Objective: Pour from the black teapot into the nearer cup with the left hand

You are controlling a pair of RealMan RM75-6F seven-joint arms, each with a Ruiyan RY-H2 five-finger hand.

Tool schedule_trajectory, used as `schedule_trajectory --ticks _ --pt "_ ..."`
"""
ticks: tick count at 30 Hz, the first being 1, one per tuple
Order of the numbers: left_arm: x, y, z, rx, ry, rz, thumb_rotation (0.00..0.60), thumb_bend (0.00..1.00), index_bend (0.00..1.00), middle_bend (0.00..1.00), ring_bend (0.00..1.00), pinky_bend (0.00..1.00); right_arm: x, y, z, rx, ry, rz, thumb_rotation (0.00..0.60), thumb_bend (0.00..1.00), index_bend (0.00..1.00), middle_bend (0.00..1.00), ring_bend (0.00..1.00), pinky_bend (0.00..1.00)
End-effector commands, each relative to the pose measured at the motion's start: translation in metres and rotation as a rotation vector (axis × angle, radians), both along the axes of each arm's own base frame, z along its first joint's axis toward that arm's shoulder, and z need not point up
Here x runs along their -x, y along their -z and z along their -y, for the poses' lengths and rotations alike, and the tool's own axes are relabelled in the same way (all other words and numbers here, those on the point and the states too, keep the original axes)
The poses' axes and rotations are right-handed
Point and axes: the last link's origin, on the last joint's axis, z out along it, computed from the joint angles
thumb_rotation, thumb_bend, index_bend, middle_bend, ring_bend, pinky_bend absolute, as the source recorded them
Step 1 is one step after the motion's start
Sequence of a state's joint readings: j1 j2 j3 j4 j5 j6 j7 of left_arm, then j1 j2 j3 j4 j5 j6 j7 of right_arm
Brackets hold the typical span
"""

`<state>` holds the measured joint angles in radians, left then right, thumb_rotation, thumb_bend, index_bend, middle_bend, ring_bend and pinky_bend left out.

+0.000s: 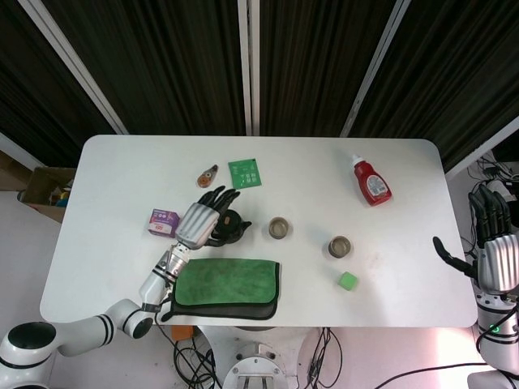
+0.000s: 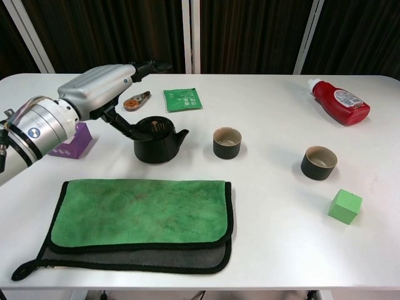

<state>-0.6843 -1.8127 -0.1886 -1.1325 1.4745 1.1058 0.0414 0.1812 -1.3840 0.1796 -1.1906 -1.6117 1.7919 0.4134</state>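
Observation:
The black teapot (image 1: 230,229) (image 2: 160,141) stands upright on the white table (image 1: 113,259), spout pointing right. My left hand (image 1: 199,220) (image 2: 100,89) hovers over its left side with the fingers stretched out above and behind the lid. The thumb reaches down beside the pot's left wall; whether it touches is unclear. Nothing is gripped. One dark cup (image 1: 279,228) (image 2: 227,142) sits just right of the spout. A second cup (image 1: 340,245) (image 2: 319,162) stands further right and closer to the front edge. My right hand (image 1: 496,247) hangs beyond the table's right edge, fingers spread, holding nothing.
A folded green cloth (image 1: 225,284) (image 2: 140,212) lies in front of the teapot. A purple box (image 2: 74,140) sits left of the pot, a green packet (image 2: 183,99) and a small orange item (image 2: 136,100) behind it. A ketchup bottle (image 2: 340,102) lies at the back right, a green cube (image 2: 345,206) at the front right.

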Motion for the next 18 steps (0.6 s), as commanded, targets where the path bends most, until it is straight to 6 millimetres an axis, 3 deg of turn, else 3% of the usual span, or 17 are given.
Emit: schedule_trajectory --ticks 1,18 --pt "-0.003 -0.009 -0.010 0.002 -0.004 -0.018 0.600 0.11 0.03 0.07 0.03 0.16 0.000 0.001 0.000 -0.004 0.000 -0.001 0.600 0.23 0.00 0.00 0.00 0.00" --pt "-0.012 -0.036 -0.050 0.183 -0.049 -0.060 0.600 0.11 0.03 0.07 0.03 0.16 0.002 0.002 0.003 0.002 0.021 -0.006 0.600 0.23 0.00 0.00 0.00 0.00"
